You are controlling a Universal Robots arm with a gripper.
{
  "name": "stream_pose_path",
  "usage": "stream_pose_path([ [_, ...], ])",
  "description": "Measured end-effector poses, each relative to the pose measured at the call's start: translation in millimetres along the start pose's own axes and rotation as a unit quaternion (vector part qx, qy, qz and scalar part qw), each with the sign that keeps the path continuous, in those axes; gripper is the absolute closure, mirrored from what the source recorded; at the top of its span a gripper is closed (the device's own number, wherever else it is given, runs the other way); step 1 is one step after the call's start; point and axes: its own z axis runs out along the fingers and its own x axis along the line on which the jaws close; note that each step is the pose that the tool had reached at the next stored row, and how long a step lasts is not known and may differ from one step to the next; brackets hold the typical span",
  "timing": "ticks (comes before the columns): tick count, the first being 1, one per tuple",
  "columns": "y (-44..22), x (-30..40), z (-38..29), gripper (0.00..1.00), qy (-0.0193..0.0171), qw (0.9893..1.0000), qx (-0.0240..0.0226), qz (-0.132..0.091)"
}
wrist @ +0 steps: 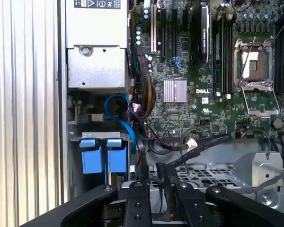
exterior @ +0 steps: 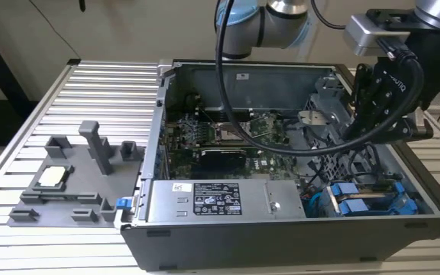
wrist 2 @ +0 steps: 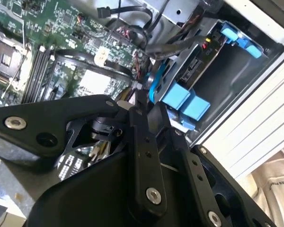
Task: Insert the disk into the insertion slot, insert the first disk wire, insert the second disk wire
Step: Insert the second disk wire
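Wire step in hand, disk already seated in insertion slot.
Gripper is clamped (apparently) on black disk wire; alignment with disk socket is judged needed.

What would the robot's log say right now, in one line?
claw: over perforated cage in open computer case | nearest: black cable | blue carrier ends: in drive bay

Arm: is reaching down at the exterior view's right.
Tool: is pointing downward, hanging low.
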Motion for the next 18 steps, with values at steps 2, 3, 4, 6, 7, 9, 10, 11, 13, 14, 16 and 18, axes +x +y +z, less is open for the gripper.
stream_pose_path([
  [2, 0.7, 0.0, 0.1, 0.73, 0.0000, 1.0000, 0.0000, 0.000],
  [3, 1.2, -0.1, 0.1, 0.73, 0.0000, 1.0000, 0.0007, -0.001],
  [4, 1.7, -0.2, 0.1, 0.73, 0.0003, 1.0000, 0.0018, -0.002],
  [6, 2.5, -0.6, 0.4, 0.73, 0.0022, 1.0000, 0.0030, -0.007],
  [7, 2.7, -0.9, 0.5, 0.73, 0.0035, 0.9999, 0.0033, -0.010],
  [9, 2.9, -1.6, 1.2, 0.73, 0.0057, 0.9998, 0.0042, -0.018],
  [10, 3.0, -2.1, 1.6, 0.73, 0.0066, 0.9997, 0.0054, -0.022],
  [11, 3.2, -2.7, 2.4, 0.73, 0.0073, 0.9996, 0.0075, -0.024],
  [13, 4.1, -4.1, 4.3, 0.73, 0.0083, 0.9995, 0.0142, -0.028],
  [14, 4.8, -4.9, 5.2, 0.73, 0.0088, 0.9994, 0.0177, -0.029],
  [16, 8.0, -7.1, 7.0, 0.73, 0.0106, 0.9992, 0.0250, -0.029],
  [18, 12.0, -9.6, 8.5, 0.73, 0.0148, 0.9990, 0.0305, -0.030],
])
